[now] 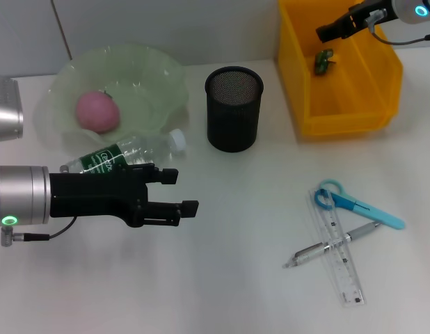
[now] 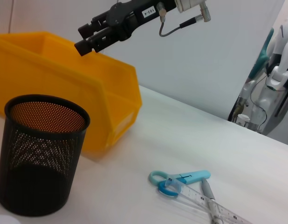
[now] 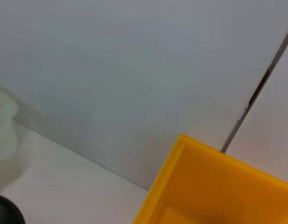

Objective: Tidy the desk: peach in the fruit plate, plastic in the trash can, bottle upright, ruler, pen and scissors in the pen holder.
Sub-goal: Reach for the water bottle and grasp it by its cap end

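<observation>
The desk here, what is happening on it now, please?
A two-armed robot is tidying. The peach lies in the fruit plate and green plastic is in the yellow trash can, with the right claw above it. The left claw is open beside the bottle, which lies on its side. The scissors, ruler and pen lie on the desk, outside the pen holder.

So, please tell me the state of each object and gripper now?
Peach: in the fruit plate.
Bottle: lying flat, capped.
Plastic: inside the yellow bin.
Pen holder: upright, empty.
Scissors, ruler, pen: on the table, overlapping.
Left gripper: open, empty.
Right gripper: above the bin.
</observation>
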Robot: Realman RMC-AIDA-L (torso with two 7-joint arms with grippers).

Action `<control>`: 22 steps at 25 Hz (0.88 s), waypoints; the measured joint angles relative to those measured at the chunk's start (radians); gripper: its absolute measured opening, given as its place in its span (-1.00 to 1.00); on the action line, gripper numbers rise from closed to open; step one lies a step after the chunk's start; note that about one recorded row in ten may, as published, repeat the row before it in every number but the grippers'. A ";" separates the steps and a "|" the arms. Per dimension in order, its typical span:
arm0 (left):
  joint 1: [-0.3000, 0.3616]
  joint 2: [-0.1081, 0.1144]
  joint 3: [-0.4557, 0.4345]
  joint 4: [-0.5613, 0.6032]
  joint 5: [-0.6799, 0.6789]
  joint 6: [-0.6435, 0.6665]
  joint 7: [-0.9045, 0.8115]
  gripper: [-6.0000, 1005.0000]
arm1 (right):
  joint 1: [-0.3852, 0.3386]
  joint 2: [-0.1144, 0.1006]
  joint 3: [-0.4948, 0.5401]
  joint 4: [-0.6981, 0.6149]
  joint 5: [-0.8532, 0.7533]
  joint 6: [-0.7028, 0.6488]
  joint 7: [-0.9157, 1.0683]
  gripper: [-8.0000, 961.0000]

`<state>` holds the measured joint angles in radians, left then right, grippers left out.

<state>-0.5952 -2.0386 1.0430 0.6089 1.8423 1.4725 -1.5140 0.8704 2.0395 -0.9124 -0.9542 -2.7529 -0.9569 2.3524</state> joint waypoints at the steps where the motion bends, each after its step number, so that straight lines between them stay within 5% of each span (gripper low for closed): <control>1: 0.000 0.000 0.000 0.000 0.000 0.000 0.000 0.65 | -0.003 0.001 0.000 -0.010 0.005 -0.002 0.001 0.44; 7: 0.000 0.000 0.000 0.002 0.000 0.003 0.001 0.65 | -0.054 0.012 -0.002 -0.152 0.075 -0.084 0.002 0.54; 13: 0.000 0.000 0.000 0.002 0.000 0.006 -0.001 0.65 | -0.116 0.013 -0.001 -0.391 0.151 -0.368 0.002 0.56; 22: 0.000 0.000 0.000 0.002 0.000 0.006 -0.003 0.65 | -0.131 0.005 0.025 -0.554 0.152 -0.700 -0.001 0.55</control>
<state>-0.5951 -2.0386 1.0431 0.6107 1.8422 1.4785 -1.5169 0.7390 2.0447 -0.8874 -1.5085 -2.6005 -1.6566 2.3514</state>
